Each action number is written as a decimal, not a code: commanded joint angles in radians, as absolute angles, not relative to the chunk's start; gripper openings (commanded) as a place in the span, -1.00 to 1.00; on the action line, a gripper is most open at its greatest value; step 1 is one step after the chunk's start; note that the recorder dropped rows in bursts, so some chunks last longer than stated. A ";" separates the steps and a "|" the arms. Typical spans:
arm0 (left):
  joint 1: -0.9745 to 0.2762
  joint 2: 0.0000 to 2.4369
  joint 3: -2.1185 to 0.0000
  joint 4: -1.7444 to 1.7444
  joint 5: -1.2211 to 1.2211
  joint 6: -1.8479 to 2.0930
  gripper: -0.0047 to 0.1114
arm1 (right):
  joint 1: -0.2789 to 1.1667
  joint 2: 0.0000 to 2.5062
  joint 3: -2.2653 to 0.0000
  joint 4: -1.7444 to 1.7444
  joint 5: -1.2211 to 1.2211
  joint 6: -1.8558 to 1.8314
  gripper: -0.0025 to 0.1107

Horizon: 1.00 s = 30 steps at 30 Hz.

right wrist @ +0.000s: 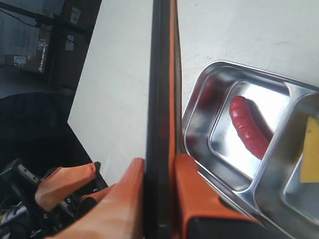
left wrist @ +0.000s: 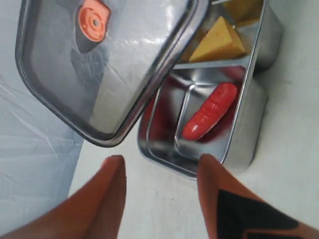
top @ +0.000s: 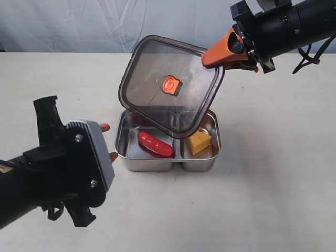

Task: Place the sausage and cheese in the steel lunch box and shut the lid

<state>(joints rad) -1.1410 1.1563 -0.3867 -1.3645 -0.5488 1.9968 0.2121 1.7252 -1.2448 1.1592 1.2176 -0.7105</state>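
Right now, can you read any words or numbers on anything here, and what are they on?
No readable text anywhere.
The lid and its orange valve tab: no writing shows.
The steel lunch box: plain.
Background boxes, right wrist view: any labels too blurred to read.

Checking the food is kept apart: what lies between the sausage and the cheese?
The divider of the lunch box stands between sausage and cheese, each in its own compartment; the exterior view shows it.

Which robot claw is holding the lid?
The right gripper: it pinches the edge of the lid, holding it tilted above the steel lunch box. The left gripper is open and empty beside the box.
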 commanded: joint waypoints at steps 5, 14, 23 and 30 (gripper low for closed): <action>-1.137 1.299 -0.368 -1.218 -0.610 2.102 -0.16 | 0.212 1.695 -1.250 1.187 1.221 -0.677 -0.97; -1.137 1.384 -0.368 -1.190 -0.759 2.017 -0.24 | 0.212 1.655 -1.242 1.175 1.221 -0.656 -0.97; -1.137 1.384 -0.368 -1.260 -0.922 1.657 -0.24 | 0.212 1.623 -1.116 1.155 1.221 -0.720 -0.97; -1.137 1.384 -0.368 -1.284 -0.924 1.657 -0.24 | 0.212 1.522 -1.082 1.118 1.221 -0.778 -0.97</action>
